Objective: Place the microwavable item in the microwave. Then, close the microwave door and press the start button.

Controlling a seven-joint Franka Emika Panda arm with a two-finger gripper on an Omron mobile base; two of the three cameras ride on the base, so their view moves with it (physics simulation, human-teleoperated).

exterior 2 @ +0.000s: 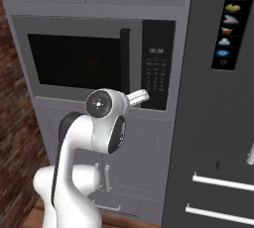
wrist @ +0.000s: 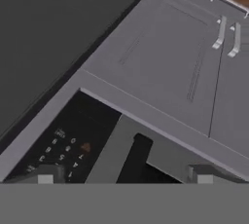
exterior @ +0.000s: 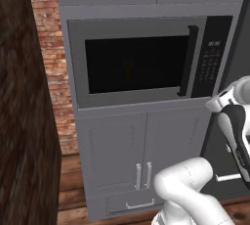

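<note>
white glossy arm (exterior 2: 94, 138), rounded tube links, fat elbow bend (exterior: 188, 182). dark grey-black bands at the joints, one long dark strip down the side of a link (exterior: 239, 131). round dark cap with a small pale centre dot on a joint end (exterior 2: 99, 104). two small pale grey finger tips (wrist: 46, 173), squared, with pale pads.
</note>
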